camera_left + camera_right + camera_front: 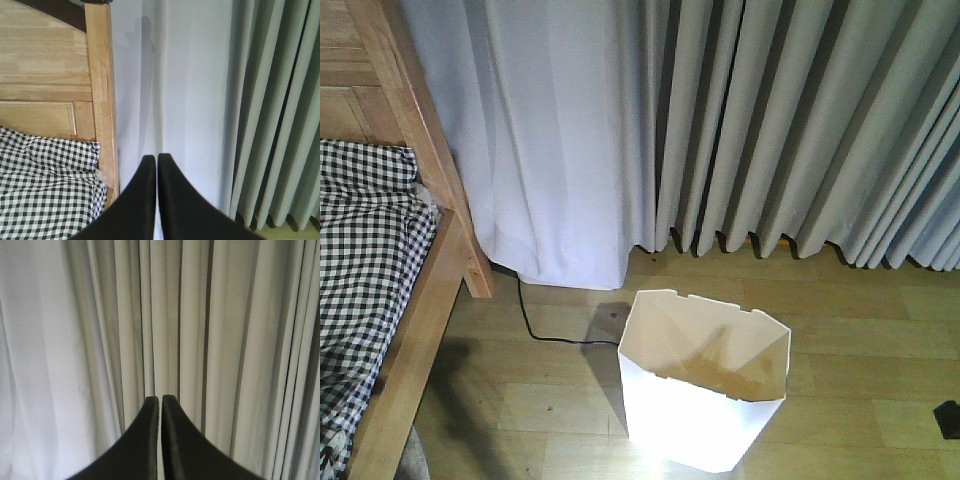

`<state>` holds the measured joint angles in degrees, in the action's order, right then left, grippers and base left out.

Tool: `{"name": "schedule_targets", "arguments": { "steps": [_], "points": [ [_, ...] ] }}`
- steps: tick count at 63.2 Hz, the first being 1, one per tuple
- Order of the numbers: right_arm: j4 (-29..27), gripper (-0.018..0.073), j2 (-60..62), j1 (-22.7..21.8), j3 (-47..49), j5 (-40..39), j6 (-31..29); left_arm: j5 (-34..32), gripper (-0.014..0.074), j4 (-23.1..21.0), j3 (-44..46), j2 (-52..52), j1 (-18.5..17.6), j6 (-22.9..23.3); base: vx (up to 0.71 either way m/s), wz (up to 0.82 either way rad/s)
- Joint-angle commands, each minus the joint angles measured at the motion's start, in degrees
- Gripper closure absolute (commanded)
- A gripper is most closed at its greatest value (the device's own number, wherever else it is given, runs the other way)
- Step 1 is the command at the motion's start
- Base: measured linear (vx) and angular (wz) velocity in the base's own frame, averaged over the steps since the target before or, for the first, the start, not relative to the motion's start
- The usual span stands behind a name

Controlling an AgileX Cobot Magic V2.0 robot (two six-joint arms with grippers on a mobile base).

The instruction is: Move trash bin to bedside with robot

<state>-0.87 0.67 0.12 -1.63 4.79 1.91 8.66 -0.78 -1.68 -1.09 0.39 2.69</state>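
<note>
The white faceted trash bin [700, 385] stands upright on the wooden floor, low in the front view and right of the bed. The bed [415, 330] has a light wooden frame and black-and-white checked bedding [360, 250] at the left edge. A gap of floor separates bin and bed frame. In the left wrist view my left gripper [157, 159] is shut with nothing in it, pointing at the white curtain beside the bedpost [102, 100]. My right gripper [160, 399] is shut and empty too, facing grey curtain folds. Neither gripper touches the bin.
A white curtain [550, 140] and grey pleated curtains [800, 120] hang behind the bin down to the floor. A black cable [535, 325] runs over the floor between bed and bin. A small dark object [948, 418] sits at the right edge.
</note>
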Motion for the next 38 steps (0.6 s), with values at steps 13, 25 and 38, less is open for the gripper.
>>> {"name": "schedule_targets", "arguments": {
  "steps": [13, 25, 38],
  "points": [
    [0.87, 0.057, 0.73, -0.07, -1.06, -4.05, -0.41, -4.47, 0.0602, -0.17, -1.58, -0.55, -0.16, 0.53, 0.0, 0.0],
    [0.87, 0.057, 0.73, -0.07, -1.06, -4.05, -0.41, -4.47, 0.0602, -0.17, -1.58, -0.55, -0.16, 0.53, 0.0, 0.0],
    [0.87, 0.057, 0.73, -0.07, -1.06, -4.05, -0.41, -4.47, 0.0602, -0.17, -1.58, -0.55, -0.16, 0.53, 0.0, 0.0]
  ]
}}
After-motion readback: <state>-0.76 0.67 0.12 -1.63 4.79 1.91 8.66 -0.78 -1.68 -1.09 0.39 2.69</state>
